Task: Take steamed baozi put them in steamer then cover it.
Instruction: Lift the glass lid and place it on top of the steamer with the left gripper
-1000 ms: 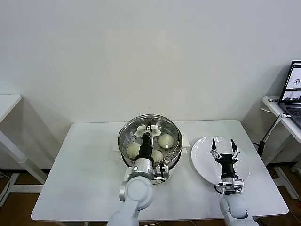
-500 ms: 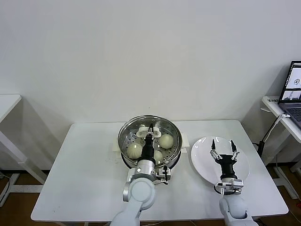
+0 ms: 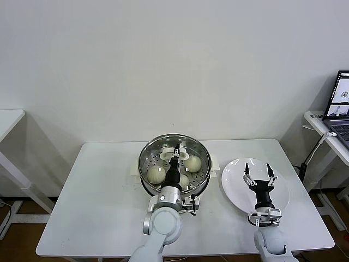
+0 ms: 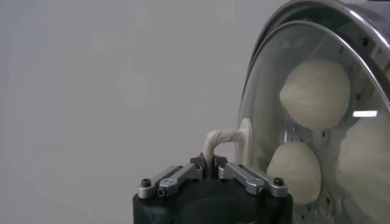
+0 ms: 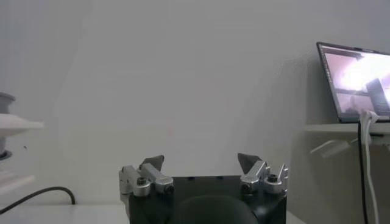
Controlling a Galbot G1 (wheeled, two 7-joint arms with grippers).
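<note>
Cover shifted right; left hand grips its handle.

Left tool clamped tight, arm extended forward; right tool wide open, pointing forward

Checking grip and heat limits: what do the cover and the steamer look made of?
Cover: clear glass apparently, buns show through it; metal rim, white handle, likely plastic. Steamer: shiny mirror-like wall, probably stainless steel. Left gripper is shut on the handle.
</note>
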